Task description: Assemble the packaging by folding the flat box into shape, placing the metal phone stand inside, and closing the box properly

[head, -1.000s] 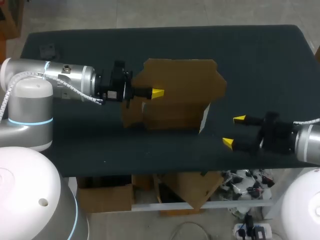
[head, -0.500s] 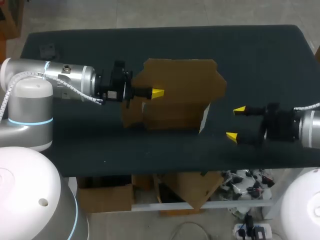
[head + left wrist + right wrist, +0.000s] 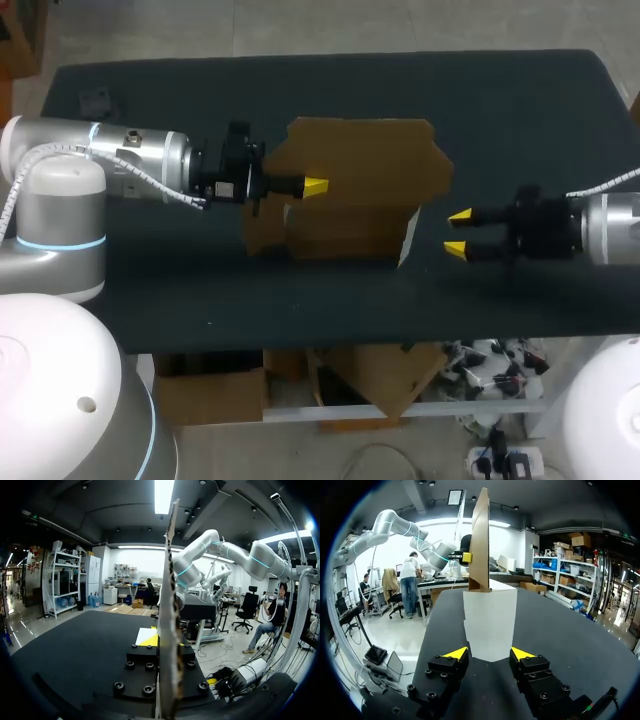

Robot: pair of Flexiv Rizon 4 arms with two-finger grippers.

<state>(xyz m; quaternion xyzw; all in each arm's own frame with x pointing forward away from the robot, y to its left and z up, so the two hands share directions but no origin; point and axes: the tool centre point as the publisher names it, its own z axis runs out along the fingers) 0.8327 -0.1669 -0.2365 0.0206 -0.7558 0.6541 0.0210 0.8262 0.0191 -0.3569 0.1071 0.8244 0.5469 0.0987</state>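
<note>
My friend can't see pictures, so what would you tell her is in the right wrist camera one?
The right gripper, fingers open, faces a half-folded cardboard box standing on the black table, its white flap just ahead of the yellow tips. Behind, the left gripper grips the box's tall brown panel.

The box stands right ahead of the right fingers; open table flanks it.

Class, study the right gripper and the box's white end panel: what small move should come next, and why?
Probably ease the right gripper forward onto the white end panel of the cardboard box. Its fingers stand open, lined up with the panel but short of it, while the left gripper grips the box.
</note>
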